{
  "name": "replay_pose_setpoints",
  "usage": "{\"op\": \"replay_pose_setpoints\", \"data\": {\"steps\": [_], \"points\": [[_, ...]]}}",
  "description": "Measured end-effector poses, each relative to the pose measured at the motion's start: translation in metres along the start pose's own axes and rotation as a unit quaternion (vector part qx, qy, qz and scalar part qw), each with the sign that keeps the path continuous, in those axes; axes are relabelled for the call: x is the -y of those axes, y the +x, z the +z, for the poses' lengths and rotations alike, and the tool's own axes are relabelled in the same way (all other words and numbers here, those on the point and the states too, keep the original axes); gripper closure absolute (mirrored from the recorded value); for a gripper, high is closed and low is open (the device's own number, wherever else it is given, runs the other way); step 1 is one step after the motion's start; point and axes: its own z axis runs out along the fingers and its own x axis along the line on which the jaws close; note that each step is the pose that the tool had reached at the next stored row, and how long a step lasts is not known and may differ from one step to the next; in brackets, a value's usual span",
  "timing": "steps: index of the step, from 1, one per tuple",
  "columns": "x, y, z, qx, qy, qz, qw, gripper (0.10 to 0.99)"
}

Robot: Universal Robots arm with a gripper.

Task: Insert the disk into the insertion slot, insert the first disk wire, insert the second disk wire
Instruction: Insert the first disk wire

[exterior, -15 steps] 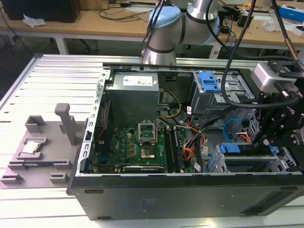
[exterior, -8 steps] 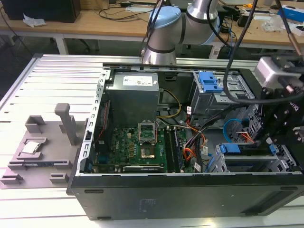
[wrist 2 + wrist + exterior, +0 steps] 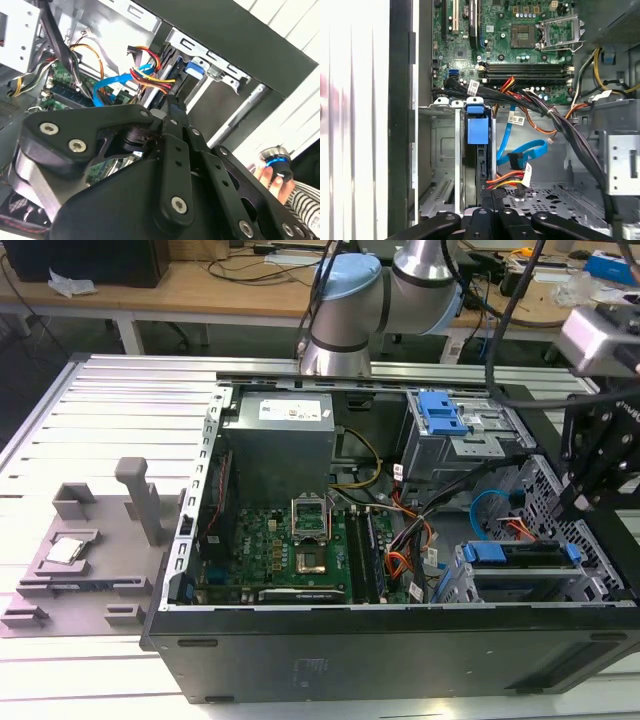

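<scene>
Just ahead of the black jaws, the disk [image 3: 476, 131] shows its bright blue carrier against the silver insertion slot [image 3: 442, 150]. Beside them, the first disk wire [image 3: 502, 178] is red, orange and black, and the second disk wire [image 3: 516, 161] is light blue. Beyond lies a green motherboard [image 3: 465, 50].

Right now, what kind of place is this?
Probably a robotics lab or workshop: an open computer case lies on a slotted metal table, a robot arm reaches over it, and cluttered workbenches stand behind.

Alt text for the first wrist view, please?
Looking into an open computer case: the disk, in its blue carrier, sits edge-on in the silver insertion slot. The red-orange first disk wire and light blue second disk wire lie beside it, near the gripper.
</scene>
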Motion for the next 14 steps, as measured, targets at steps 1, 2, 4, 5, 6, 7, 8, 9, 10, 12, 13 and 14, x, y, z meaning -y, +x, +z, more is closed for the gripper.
{"op": "replay_pose_setpoints", "data": {"steps": [1, 2, 4, 5, 6, 7, 8, 9, 10, 12, 13, 14], "points": [[-0.0001, 0.0000, -0.0027, 0.0001, 0.0000, 0.000, 1.0000, 0.980], [-0.0002, 0.0000, -0.0051, 0.0000, 0.0000, 0.000, 1.0000, 0.980], [-0.0002, 0.0000, -0.0059, 0.0002, 0.0000, 0.000, 1.0000, 0.980], [-0.0002, 0.0000, -0.0060, 0.0001, 0.0000, 0.000, 1.0000, 0.980], [-0.0002, 0.0000, -0.0062, 0.0000, 0.0000, 0.000, 1.0000, 0.980], [-0.0002, 0.0000, -0.0062, 0.0001, 0.0000, 0.000, 1.0000, 0.980], [-0.0003, 0.0000, -0.0062, 0.0001, 0.0000, 0.000, 1.0000, 0.980], [-0.0003, 0.0000, -0.0063, 0.0001, 0.0000, 0.000, 1.0000, 0.980], [-0.0003, 0.0000, -0.0064, 0.0001, 0.0000, 0.000, 1.0000, 0.980], [-0.0003, 0.0000, -0.0066, 0.0000, 0.0000, 0.000, 1.0000, 0.980], [-0.0003, 0.0000, -0.0066, 0.0001, 0.0000, 0.000, 1.0000, 0.980], [-0.0003, 0.0000, -0.0067, 0.0001, 0.0000, 0.000, 1.0000, 0.980]]}}
